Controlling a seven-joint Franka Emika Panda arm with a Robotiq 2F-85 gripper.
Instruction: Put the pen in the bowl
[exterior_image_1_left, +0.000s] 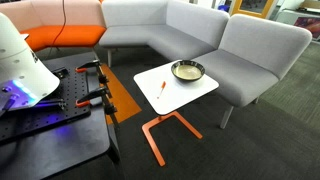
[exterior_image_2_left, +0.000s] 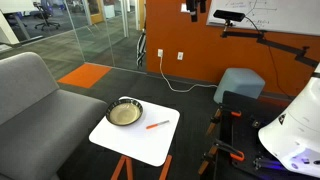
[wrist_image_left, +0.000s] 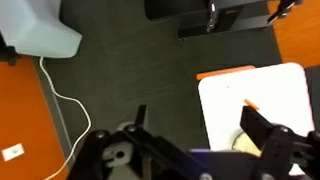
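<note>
The pen (exterior_image_1_left: 163, 87) is a short orange-red stick lying flat on the white table (exterior_image_1_left: 188, 93), a little in front of the bowl (exterior_image_1_left: 187, 70). The bowl has a dark rim and a cream inside and looks empty. Both also show in an exterior view, the pen (exterior_image_2_left: 157, 125) beside the bowl (exterior_image_2_left: 125, 113). In the wrist view my gripper (wrist_image_left: 200, 135) is open and empty, high above the floor and off the table's (wrist_image_left: 265, 85) edge. Its right finger hides part of the bowl (wrist_image_left: 243, 143).
A grey sofa (exterior_image_1_left: 190, 30) wraps round the table's far side. The table has orange metal legs (exterior_image_1_left: 160, 132). A black cart with clamps (exterior_image_1_left: 70, 95) holds the robot's white base (exterior_image_2_left: 295, 125). A white cable (wrist_image_left: 60, 95) runs over the carpet. A blue-grey stool (exterior_image_2_left: 240, 85) stands by the orange wall.
</note>
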